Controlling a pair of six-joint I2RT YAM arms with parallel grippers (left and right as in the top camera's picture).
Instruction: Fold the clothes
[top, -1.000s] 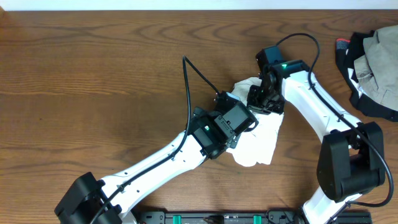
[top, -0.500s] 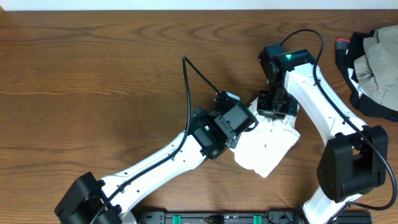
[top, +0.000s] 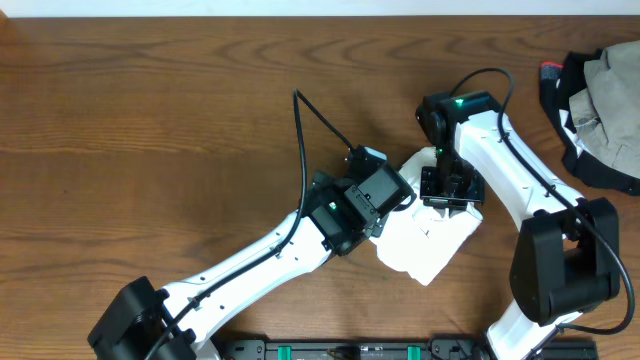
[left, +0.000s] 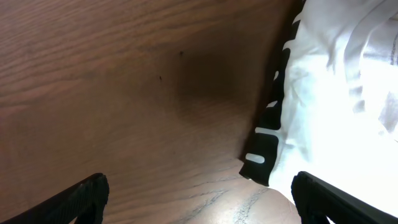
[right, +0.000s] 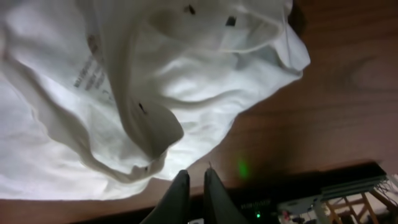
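The clothes (top: 430, 245) lie as a small white bundle on the brown table (top: 150, 150), between my two grippers. In the left wrist view the clothes (left: 336, 93) show a black striped edge (left: 268, 130) beside bare wood. My left gripper (top: 385, 205) hovers at the bundle's left edge, open wide (left: 202, 204), with nothing between its fingers. My right gripper (top: 450, 190) hangs over the bundle's upper right. In the right wrist view its jaws (right: 194, 182) stand a narrow gap apart, open and holding nothing, just off the rumpled white cloth (right: 93, 93).
A heap of dark and khaki garments (top: 600, 110) lies at the table's right edge. The left arm's black cable (top: 315, 125) loops above the table behind its wrist. A black rail (top: 350, 350) runs along the front edge.
My right gripper swung from the bundle's back toward the front right, pulling a flap over with it. Its jaws have parted slightly and the cloth is free. The left arm stayed still.
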